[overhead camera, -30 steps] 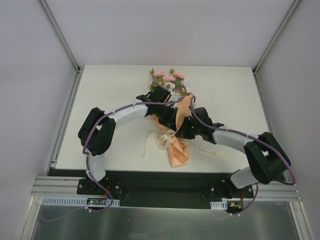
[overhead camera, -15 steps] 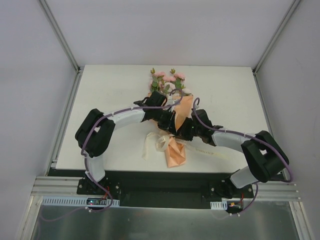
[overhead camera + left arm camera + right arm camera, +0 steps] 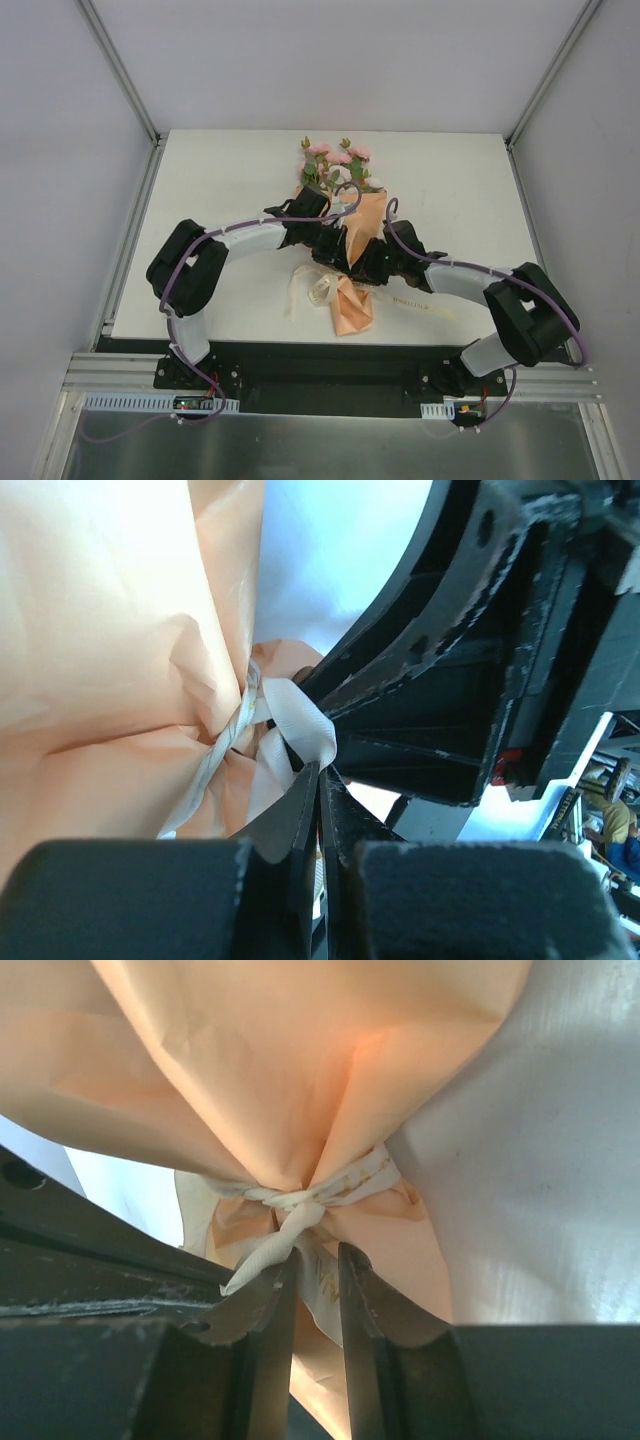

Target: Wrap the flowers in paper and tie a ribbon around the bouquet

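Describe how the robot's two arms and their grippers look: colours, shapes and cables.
The left arm and the right arm each have white tubular links between bulky black joint housings. A purple cable runs along each arm. The left gripper and the right gripper are black, each with two flat, tapering fingers whose edges look scuffed.

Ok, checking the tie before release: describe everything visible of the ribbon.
The ribbon is a narrow cream fabric strip, soft and crinkled, knotted around the pinched neck of the peach paper. A tail runs down by the right fingers, which stand slightly apart; the left fingers are shut on a loop. From above, slack loops lie on the table beside the paper.
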